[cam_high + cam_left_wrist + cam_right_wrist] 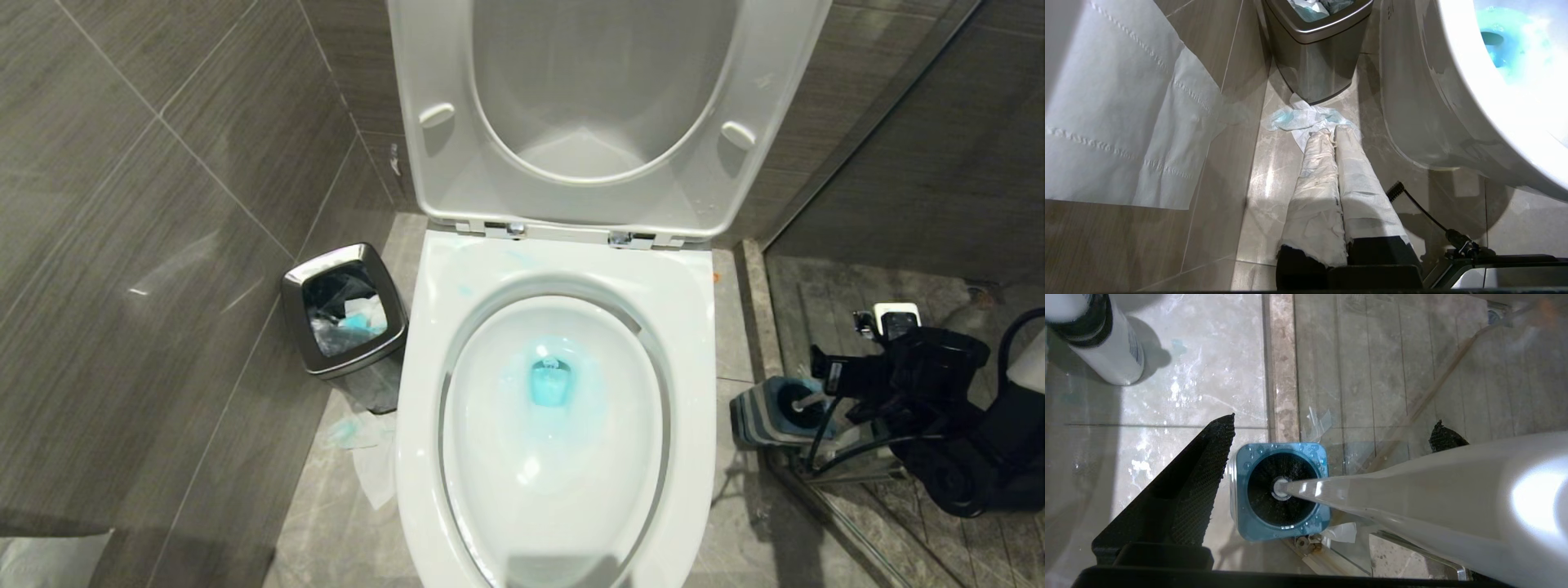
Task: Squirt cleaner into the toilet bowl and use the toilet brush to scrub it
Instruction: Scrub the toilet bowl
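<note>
head view
toilet bowl point(702, 343): stood with seat and lid up; cleaner point(551, 384) already tinted the water at the drain aqua, with pale blue smears on the rim near the hinges.
toilet brush point(804, 400): sat in its striped holder point(763, 416) on the floor, just beside the bowl's right side, at the edge of the shower glass.
right gripper point(829, 380): hung close over the holder, brush not yet taken.
waste bin point(344, 318): at the bowl's left side, against the wall, crumpled tissue on the floor in front of it.

left wrist view
left gripper point(1331, 134): parked low by the bowl's left side, its paper-wrapped fingers pressed together, holding nothing.
tissue point(1306, 118): blue-stained, on the floor between the fingertips and the bin.

right wrist view
right gripper point(1331, 437): jaws stood wide apart, one on each side of the white handle, not touching it.
toilet brush point(1412, 494): head seated in the blue holder point(1241, 514); handle slanted up past the camera.
handling, judged: light, stiff, smooth plastic handle, probably slippery if wet; best taken on the upper handle with a firm squeeze, then lifted straight out so the holder stayed behind. bristles likely drip.
bottle point(1106, 347): white, stood on the floor well apart from the holder.
writing: small print on the bottle, too blurred to read; no brand seen elsewhere.
</note>
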Available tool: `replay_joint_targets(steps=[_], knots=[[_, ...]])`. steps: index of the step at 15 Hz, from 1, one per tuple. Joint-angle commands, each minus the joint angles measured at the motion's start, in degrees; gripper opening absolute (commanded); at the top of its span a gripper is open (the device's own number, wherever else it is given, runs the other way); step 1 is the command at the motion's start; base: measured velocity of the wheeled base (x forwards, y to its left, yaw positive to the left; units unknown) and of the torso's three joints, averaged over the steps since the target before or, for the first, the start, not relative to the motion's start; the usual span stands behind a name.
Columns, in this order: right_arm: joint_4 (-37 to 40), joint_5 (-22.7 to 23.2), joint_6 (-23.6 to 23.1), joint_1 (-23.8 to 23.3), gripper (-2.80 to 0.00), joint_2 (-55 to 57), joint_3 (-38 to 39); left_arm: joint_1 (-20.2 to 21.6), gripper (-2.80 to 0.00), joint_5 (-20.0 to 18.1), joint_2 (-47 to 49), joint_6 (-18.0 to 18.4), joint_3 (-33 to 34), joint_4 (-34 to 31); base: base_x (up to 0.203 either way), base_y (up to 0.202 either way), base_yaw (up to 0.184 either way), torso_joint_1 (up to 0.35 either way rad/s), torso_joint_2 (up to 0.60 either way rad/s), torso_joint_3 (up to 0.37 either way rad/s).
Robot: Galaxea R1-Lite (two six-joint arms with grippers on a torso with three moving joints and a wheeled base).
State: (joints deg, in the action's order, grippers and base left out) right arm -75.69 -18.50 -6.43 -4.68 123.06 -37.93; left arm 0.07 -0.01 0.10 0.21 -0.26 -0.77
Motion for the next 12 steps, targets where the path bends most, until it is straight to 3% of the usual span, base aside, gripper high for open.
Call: replay_joint_targets(steps=[1,11,12], knots=[[0.1,0.0,-0.2,-0.2,0.0,0.9,0.2,0.0,-2.8,0.0,0.1,0.0,0.0,0.0,0.0,0.0,0.0,0.0,0.0,0.0],[1.0,0.1,-1.7,-0.6,0.0,4.6,-5.3,0.0,-2.8,0.0,0.1,0.0,0.0,0.0,0.0,0.0,0.0,0.0,0.0,0.0],[1.0,0.1,-1.7,-0.6,-2.09,4.6,-5.5,0.0,-2.8,0.0,0.1,0.1,0.0,0.0,0.0,0.0,0.0,0.0,0.0,0.0]])
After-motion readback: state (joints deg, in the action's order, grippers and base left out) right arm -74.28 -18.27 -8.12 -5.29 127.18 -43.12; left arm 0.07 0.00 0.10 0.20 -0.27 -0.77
